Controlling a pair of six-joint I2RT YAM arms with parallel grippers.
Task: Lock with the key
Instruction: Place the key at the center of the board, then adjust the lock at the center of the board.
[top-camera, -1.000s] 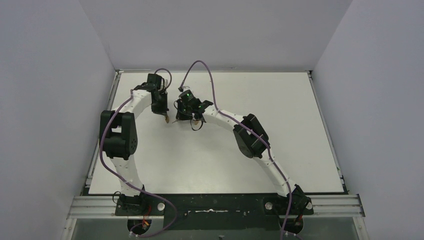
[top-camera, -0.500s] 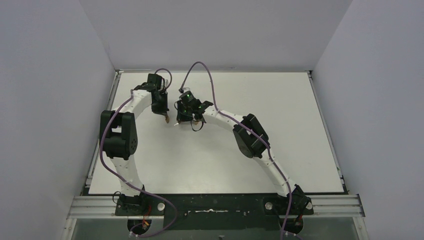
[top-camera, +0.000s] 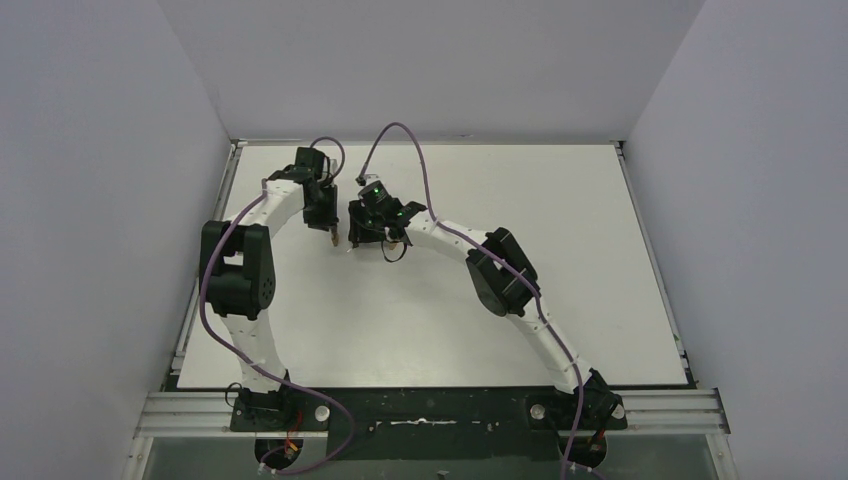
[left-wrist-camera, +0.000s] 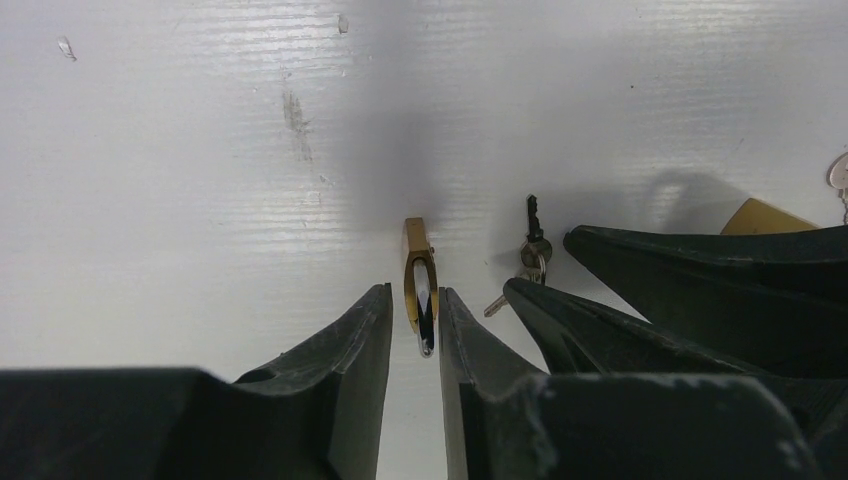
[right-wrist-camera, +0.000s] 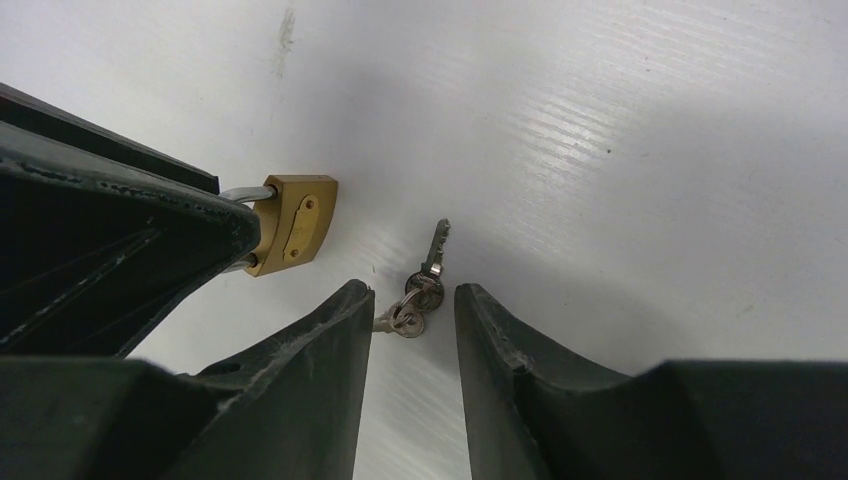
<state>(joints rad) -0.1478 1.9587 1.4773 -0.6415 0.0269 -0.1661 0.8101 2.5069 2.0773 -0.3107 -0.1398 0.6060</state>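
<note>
right gripper: has stayed in place over the table
gap to left gripper: about the same as a second ago

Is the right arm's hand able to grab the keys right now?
Probably yes. The keys lie on the table between the open fingers of the right hand, nothing covering them. The padlock and left hand sit off to one side.

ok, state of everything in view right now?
left gripper: slightly open around padlock shackle
right gripper: open, straddling keys
padlock: resting on edge; locked or not, cannot tell
keys: on ring, flat on table, ungripped, not in padlock
</note>
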